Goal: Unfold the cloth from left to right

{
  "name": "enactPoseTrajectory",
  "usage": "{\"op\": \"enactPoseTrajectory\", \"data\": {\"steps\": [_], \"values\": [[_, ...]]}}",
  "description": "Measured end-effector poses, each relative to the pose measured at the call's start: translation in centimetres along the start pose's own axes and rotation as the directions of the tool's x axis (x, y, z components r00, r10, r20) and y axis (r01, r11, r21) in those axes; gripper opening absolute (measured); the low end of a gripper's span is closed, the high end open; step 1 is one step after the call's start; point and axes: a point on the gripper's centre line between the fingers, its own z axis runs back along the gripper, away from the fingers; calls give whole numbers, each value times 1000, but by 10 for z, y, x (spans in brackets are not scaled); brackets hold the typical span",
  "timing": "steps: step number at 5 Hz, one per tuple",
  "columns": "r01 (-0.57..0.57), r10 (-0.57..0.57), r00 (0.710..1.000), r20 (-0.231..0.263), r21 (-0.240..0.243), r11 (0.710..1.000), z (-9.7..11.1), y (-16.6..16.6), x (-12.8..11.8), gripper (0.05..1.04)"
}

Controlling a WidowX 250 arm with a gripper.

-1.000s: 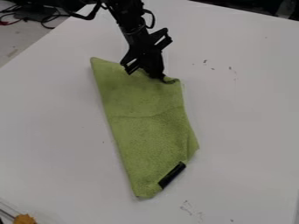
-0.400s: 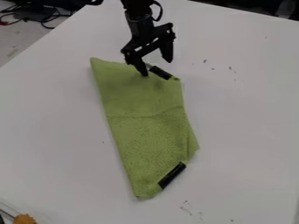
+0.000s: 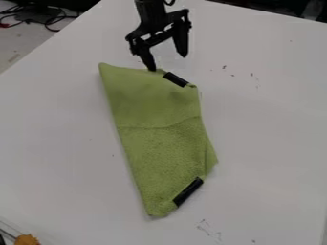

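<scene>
Back to the top edge of the green cloth [image 3: 153, 119] the black gripper [image 3: 168, 62] had drawn, wide open and empty.
Below it on the white table [image 3: 271, 143], the cloth ran lengthwise down and slightly right, upper black tab [image 3: 176, 79] nearest.

You've got soft, dim light, faint shadow along the cloth [image 3: 159, 129], and slight blur throughout your view.
</scene>
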Motion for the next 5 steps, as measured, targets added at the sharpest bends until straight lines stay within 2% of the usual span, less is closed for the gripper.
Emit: {"op": "enactPoseTrajectory", "data": {"steps": [1,2,3,4,5], "values": [[94,-82,992,-100,118,989,4,31,-12,1001],[137,-119,986,-120,147,980,23,56,-38,1001],[111,-88,986,-145,165,980,29,105,-57,1001],[177,-155,975,-161,133,975,31,143,-63,1001],[219,-198,971,-131,165,962,39,172,-58,1001]]}}
